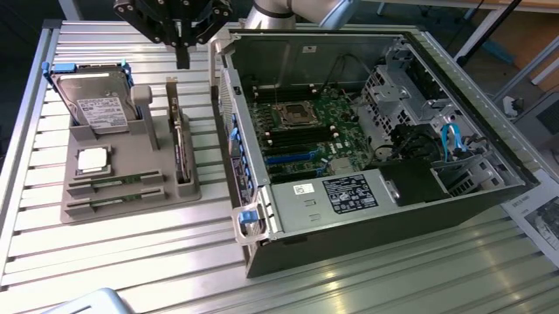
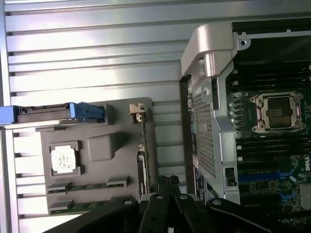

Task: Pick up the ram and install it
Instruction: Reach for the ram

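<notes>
Exterior view, ram (image 1: pixel 122 177) beside processor (image 1: pixel 93 160); hard drive (image 1: pixel 103 108)

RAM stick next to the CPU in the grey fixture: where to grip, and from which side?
Take the ram by its long top edge, mid-length, from straight above, pinching across its thin faces. It seems to stand on edge in a slot of the grey holder, so that edge is what's exposed.

Bright, cool, even from overhead. Streaks of glare along the table (image 1: pixel 131 255) slats, strongest low in the exterior view. Deep shade inside the case (image 1: pixel 376 243) at the exterior view's right. Soft shadow beside the tray (image 1: pixel 131 210). Near-black on the gripper (image 2: pixel 167 180) against washed-out slats.
</notes>
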`<action>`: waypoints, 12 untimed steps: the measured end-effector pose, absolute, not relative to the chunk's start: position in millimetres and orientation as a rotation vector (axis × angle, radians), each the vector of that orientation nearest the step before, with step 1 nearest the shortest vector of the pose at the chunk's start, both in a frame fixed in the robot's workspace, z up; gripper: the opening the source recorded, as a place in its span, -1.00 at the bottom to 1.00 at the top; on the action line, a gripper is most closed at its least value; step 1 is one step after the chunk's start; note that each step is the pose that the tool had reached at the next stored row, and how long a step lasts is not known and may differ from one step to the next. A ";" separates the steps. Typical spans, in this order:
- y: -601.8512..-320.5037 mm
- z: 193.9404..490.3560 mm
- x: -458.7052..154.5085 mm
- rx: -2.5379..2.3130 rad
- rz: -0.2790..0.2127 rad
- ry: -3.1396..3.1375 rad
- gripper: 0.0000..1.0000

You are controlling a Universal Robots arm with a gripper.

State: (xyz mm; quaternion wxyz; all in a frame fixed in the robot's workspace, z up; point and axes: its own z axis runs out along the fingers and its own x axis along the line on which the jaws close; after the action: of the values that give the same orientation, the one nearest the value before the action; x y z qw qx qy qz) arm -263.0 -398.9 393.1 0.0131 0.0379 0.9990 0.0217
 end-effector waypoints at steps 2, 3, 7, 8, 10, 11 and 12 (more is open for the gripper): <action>-398.9 393.0 -272.1 0.118 0.068 3.112 -0.80; -398.9 393.0 -276.5 0.118 0.068 3.112 -0.80; -398.9 393.0 -291.1 0.118 0.068 3.112 -0.80; -398.9 393.0 -294.9 0.118 0.068 3.112 -0.80; -399.0 393.1 -304.4 0.118 0.068 3.113 -0.80; -399.0 393.1 -308.3 0.118 0.068 3.113 -0.80; -399.0 393.0 -314.8 0.118 0.068 3.112 -0.80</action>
State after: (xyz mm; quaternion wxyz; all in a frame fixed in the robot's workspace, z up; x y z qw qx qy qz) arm -314.8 -399.0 393.0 0.0131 0.0379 0.9990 0.0217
